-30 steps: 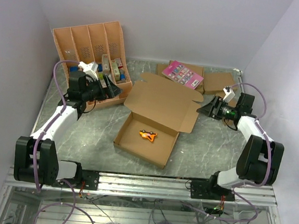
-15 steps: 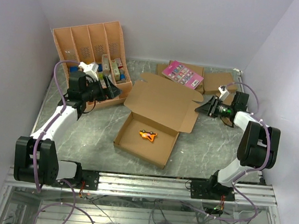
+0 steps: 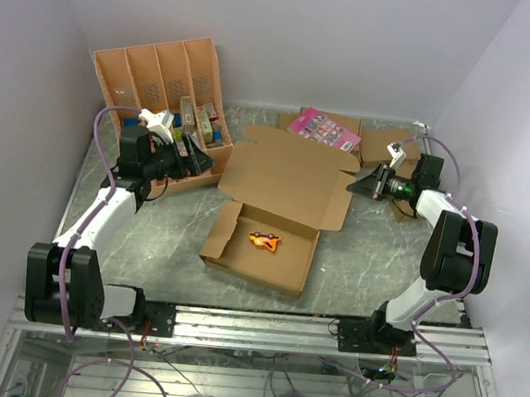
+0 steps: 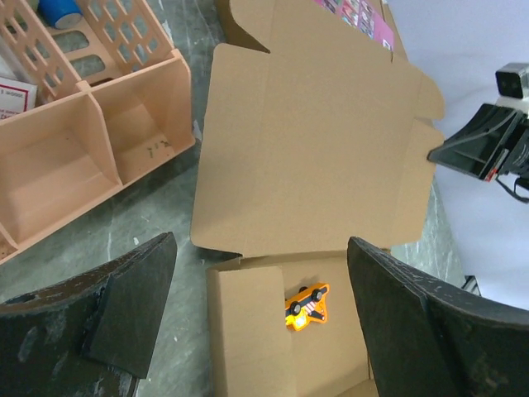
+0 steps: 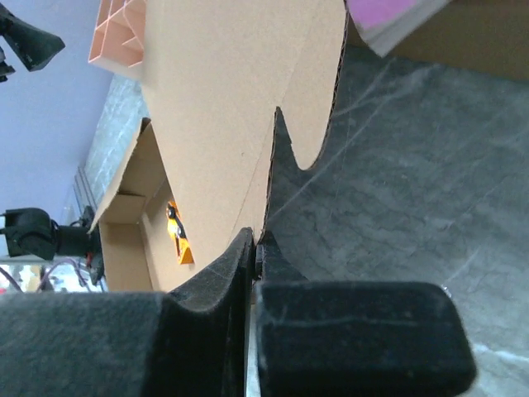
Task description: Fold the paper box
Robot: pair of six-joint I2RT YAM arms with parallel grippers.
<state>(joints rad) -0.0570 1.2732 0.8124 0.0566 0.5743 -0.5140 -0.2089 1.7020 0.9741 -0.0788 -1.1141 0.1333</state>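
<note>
R jaws fully closed, pinching the right side flap of the paper box [image 3: 284, 196] lid, cardboard edge clamped btw the pads [image 5: 355, 331]. L jaws wide open, holding nothing, hovering over the box's far-left side, near the divider tray [image 3: 155, 73]. Box sits mid-surface [image 3: 362, 253]. Base walls look up and the orange toy [image 3: 263, 241] is inside, so approx halfway. Not yet done: swing lid over to near side, tuck flaps in.

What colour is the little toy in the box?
The toy is orange with black bits; left wrist view.
</note>
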